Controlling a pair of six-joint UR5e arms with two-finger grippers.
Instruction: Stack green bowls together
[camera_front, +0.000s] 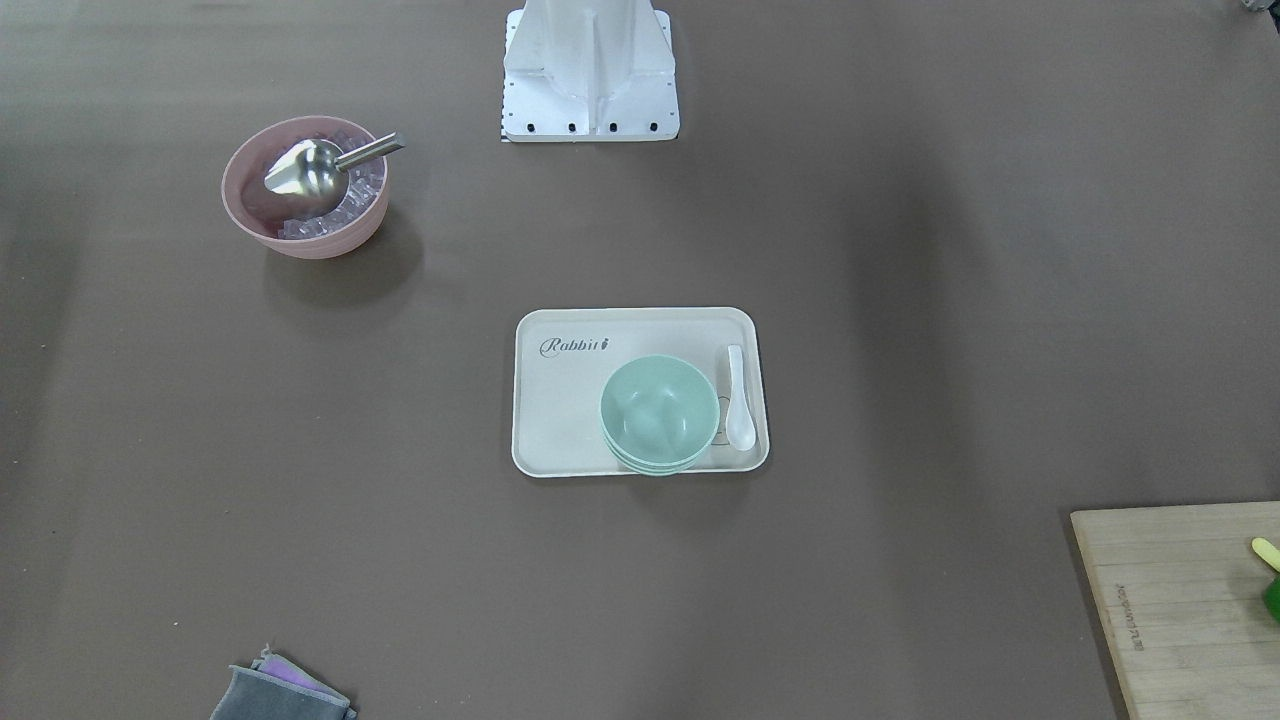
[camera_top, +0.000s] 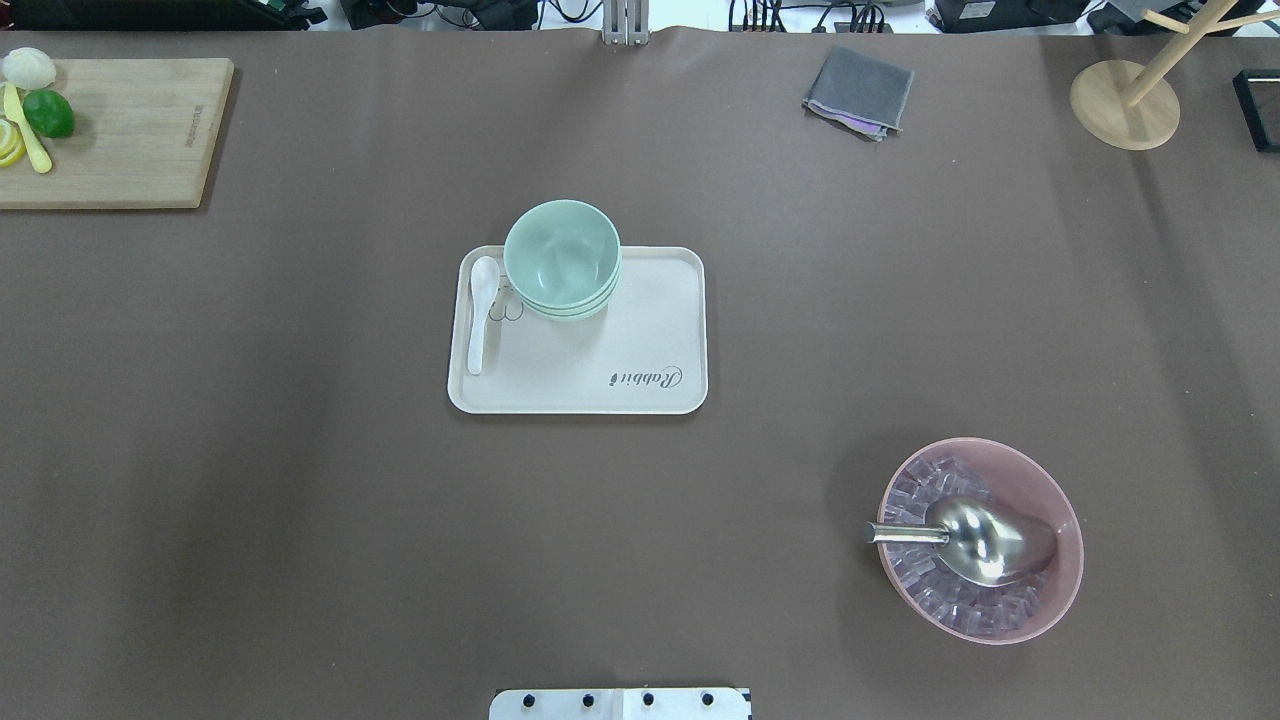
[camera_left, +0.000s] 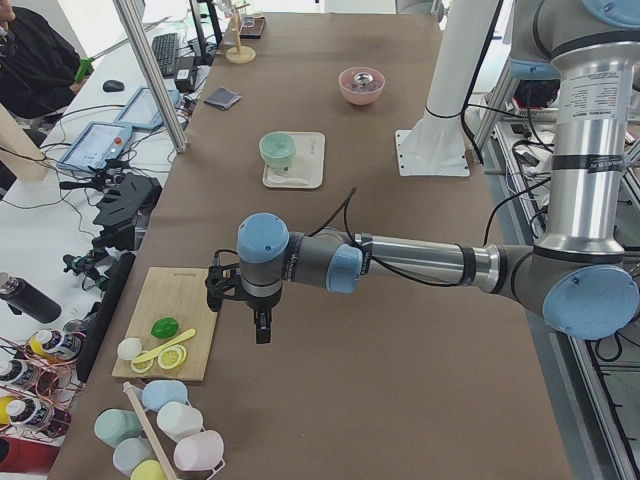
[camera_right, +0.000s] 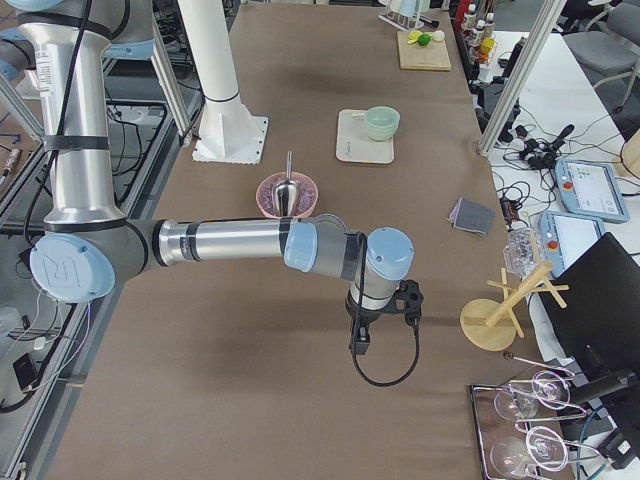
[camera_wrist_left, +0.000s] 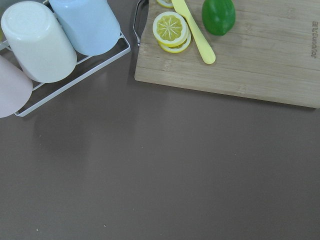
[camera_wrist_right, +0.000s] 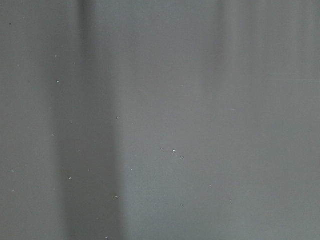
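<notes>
The left hand (camera_left: 262, 325) hangs over bare counter (camera_top: 300, 500) far out past the tray's (camera_top: 600, 390) left end, level with the cutting board (camera_left: 194, 327). The right hand (camera_right: 360, 345) hangs far past the tray's opposite end, beyond the pink bowl (camera_right: 287, 195) of ice. Each hand shows only in a side view, and neither wrist camera catches its own fingers, so I cannot tell whether either is open or closed. Nothing seems to be carried.

The green bowls (camera_top: 562, 258) sit on the tray nested one inside another, with three rims showing. They stand against the tray's long edge farthest from the robot, just beside the white spoon (camera_top: 482, 320) at the tray's left end.

Both hands are well apart from the stack, one off each end of the tray. The tray lies slightly toward the left arm's side, so that arm probably has the shorter reach. The bowls are round, so approach direction matters little. The stacking looks finished.
</notes>
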